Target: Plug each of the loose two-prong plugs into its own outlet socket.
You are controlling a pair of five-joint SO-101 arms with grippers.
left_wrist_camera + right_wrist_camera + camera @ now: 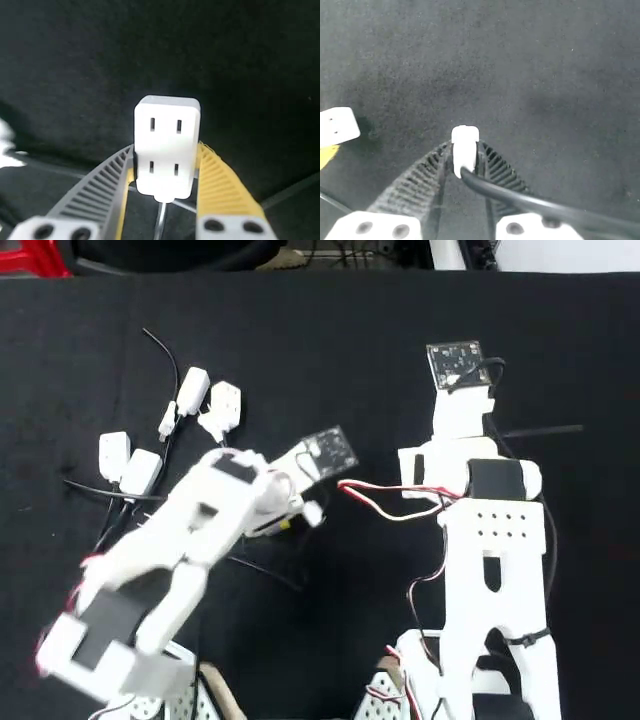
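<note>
Socket point(167, 145) sits clamped in the left gripper point(166, 150) at mid-table. Plug point(465, 137), with its black cable point(520, 197), is pinched in the right gripper point(465, 150), apart to the right and not yet mated. Other white pieces point(225, 405) lie far left, seemingly unplugged, so most of the task looks left.

Nothing written, numbered or signed can be read here. The white outlet block point(167, 145) has a plain face with four slots and no legible print. Any marks on the small circuit board point(455, 362), well to the side of the block on the other arm, are too small to read.
</note>
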